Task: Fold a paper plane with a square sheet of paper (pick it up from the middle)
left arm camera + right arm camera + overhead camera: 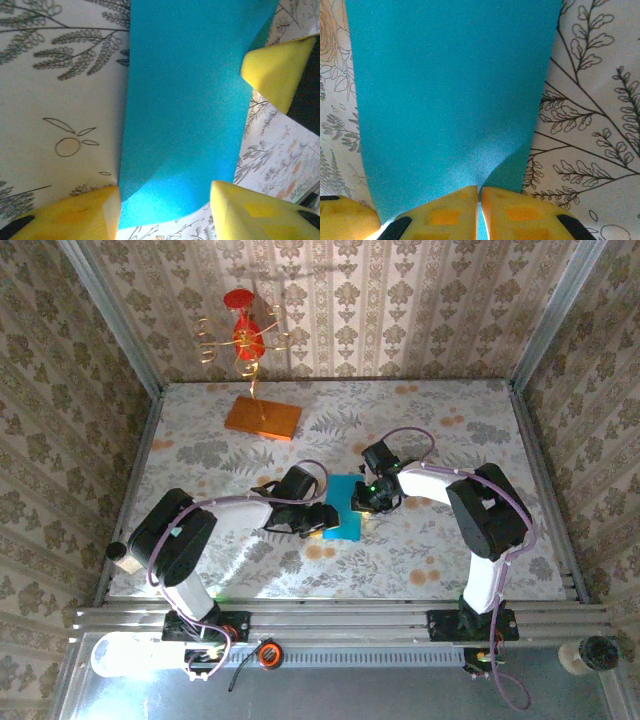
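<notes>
Right tool (479, 194): yellow pads pinched together on the square sheet of paper (450, 100), puckering its edge.
Left tool (165, 192): pads apart astride the sheet's end, gripping nothing.
Sheet: on the table (420, 410), nearer the arms than the orange slab (262, 418), rightward.
Progress: early, I'd say; no nose or wings yet.
Material: thin matte cyan, limp.

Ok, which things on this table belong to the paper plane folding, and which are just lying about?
Belongs to the job:
cyan-blue paper sheet
right tool, pinching the sheet
left tool, open astride the sheet's edge

Just lying about:
orange slab
red and gold wire ornament
</notes>
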Motion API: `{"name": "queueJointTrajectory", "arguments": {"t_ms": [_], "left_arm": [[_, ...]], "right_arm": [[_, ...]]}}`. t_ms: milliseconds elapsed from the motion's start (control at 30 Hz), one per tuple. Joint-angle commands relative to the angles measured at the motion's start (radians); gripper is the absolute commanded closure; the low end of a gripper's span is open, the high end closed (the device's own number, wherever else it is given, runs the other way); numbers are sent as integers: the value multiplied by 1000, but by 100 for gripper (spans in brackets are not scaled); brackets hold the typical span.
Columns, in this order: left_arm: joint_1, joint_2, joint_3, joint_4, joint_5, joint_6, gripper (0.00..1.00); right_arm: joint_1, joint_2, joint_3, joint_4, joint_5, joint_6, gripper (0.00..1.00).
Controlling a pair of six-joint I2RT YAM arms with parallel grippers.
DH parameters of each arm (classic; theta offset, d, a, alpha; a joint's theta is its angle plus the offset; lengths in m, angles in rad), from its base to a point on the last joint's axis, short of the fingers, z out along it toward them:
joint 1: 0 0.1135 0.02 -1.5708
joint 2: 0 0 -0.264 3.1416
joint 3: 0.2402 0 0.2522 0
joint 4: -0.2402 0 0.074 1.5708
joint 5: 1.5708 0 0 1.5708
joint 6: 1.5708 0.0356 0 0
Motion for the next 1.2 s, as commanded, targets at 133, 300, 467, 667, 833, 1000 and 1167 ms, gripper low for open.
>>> {"name": "queueJointTrajectory", "arguments": {"t_ms": [133, 300, 467, 667, 833, 1000, 1167], "left_arm": [[-7, 24, 7, 150, 52, -6, 52], [7, 17, -7, 168, 59, -12, 52], [38, 11, -31, 252, 106, -35, 49], [62, 40, -21, 313, 159, -43, 48], [88, 61, -11, 328, 178, -34, 48], [107, 82, 15, 305, 182, -7, 49], [123, 99, 34, 279, 183, 8, 54]], "right_arm": [[-3, 77, -27, -48, 59, 8, 84], [-3, 77, -29, -45, 60, 8, 84], [-4, 77, -32, -45, 60, 8, 84], [-6, 77, -33, -38, 57, 10, 84], [-6, 80, -37, -34, 56, 9, 84], [-8, 81, -37, -34, 55, 10, 84], [-9, 81, -38, -34, 54, 9, 84]]}}
